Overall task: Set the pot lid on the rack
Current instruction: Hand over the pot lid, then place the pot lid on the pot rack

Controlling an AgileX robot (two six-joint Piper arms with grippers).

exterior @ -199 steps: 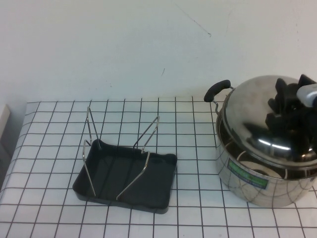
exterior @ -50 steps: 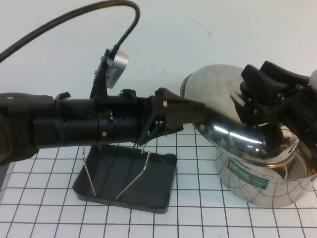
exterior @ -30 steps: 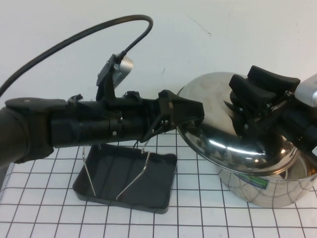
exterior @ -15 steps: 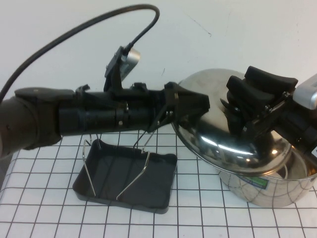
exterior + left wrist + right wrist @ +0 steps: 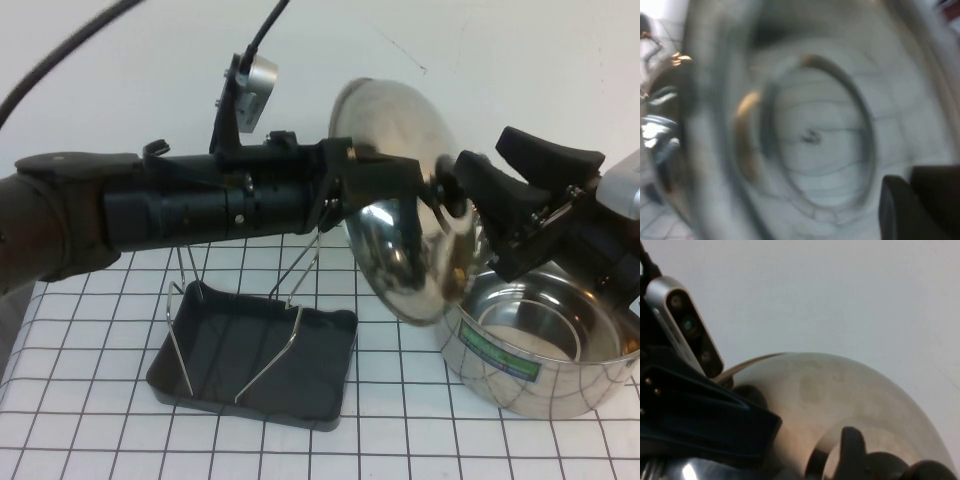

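The pot lid [image 5: 400, 260], shiny steel, stands almost on edge in the air between my two grippers, above the left rim of the pot. Its hollow underside faces left. My right gripper [image 5: 455, 195] is opening at the black knob on the lid's right face. My left gripper [image 5: 400, 190] reaches in from the left and is right against the lid's underside near the rim. The underside fills the left wrist view [image 5: 810, 135]. The domed top shows in the right wrist view [image 5: 840, 390]. The rack [image 5: 260, 360], a dark grey tray with wire supports [image 5: 185, 255], stands empty below my left arm.
The deep steel pot [image 5: 560, 385] with a green label [image 5: 500, 355] stands open at the right, under my right arm. The tabletop [image 5: 400, 440] is white with a black grid. A white wall is behind. My left arm spans the space above the rack.
The lid has swung from lying slanted over the pot to nearly upright and has moved left and up, uncovering the pot. My left gripper has risen with it.
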